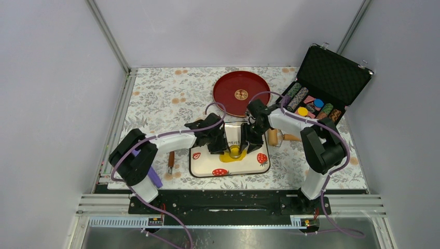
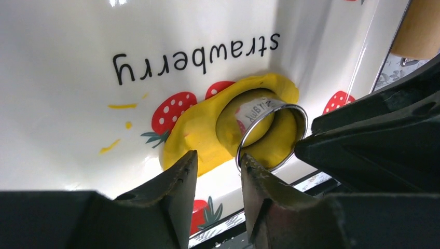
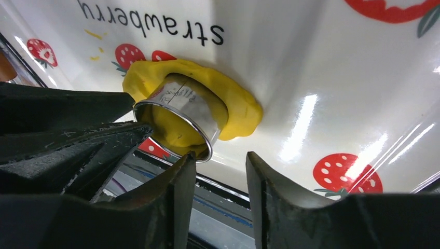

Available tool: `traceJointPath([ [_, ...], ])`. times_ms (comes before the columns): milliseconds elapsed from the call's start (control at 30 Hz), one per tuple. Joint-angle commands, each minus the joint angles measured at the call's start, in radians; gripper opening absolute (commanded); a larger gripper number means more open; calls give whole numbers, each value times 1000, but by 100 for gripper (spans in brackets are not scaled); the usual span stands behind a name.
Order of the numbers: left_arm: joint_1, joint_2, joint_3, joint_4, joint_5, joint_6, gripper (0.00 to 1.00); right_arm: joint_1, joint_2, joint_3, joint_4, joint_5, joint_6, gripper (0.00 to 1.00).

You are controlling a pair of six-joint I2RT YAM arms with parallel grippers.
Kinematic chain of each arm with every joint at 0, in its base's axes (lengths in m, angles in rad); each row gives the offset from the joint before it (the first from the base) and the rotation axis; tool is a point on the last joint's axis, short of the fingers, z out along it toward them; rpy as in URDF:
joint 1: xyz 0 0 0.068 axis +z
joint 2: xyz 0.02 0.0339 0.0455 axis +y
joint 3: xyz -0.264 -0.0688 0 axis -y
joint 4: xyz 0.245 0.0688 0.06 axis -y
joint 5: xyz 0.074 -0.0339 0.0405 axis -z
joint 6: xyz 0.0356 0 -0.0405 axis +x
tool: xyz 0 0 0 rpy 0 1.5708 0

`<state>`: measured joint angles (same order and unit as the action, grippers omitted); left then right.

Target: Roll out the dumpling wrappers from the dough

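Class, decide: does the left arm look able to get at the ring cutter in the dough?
Probably yes: the left gripper, jaws parted, sits beside the ring cutter with nothing between; the right gripper crowds its other side.

A metal ring (image 3: 181, 116) sits pressed into yellow dough (image 3: 236, 104) on a strawberry tray (image 3: 311, 62), just ahead and left of the right gripper (image 3: 220, 163), fingers parted.

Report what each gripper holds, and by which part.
Nothing is held. The left gripper and right gripper are open and empty; the ring cutter sits in the dough.
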<state>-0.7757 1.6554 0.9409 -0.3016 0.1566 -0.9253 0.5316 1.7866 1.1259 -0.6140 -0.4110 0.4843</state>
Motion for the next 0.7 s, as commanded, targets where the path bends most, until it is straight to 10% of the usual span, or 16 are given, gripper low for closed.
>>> traceJointPath([
  [0, 16, -83, 45, -32, 14, 29, 38, 2, -64, 52, -50, -7, 16, 52],
  [300, 94, -256, -76, 118, 126, -2, 54, 1, -125, 74, -74, -19, 17, 65],
  [667, 222, -300, -329, 256, 274, -1, 42, -80, -362, -136, 39, -138, 95, 71],
])
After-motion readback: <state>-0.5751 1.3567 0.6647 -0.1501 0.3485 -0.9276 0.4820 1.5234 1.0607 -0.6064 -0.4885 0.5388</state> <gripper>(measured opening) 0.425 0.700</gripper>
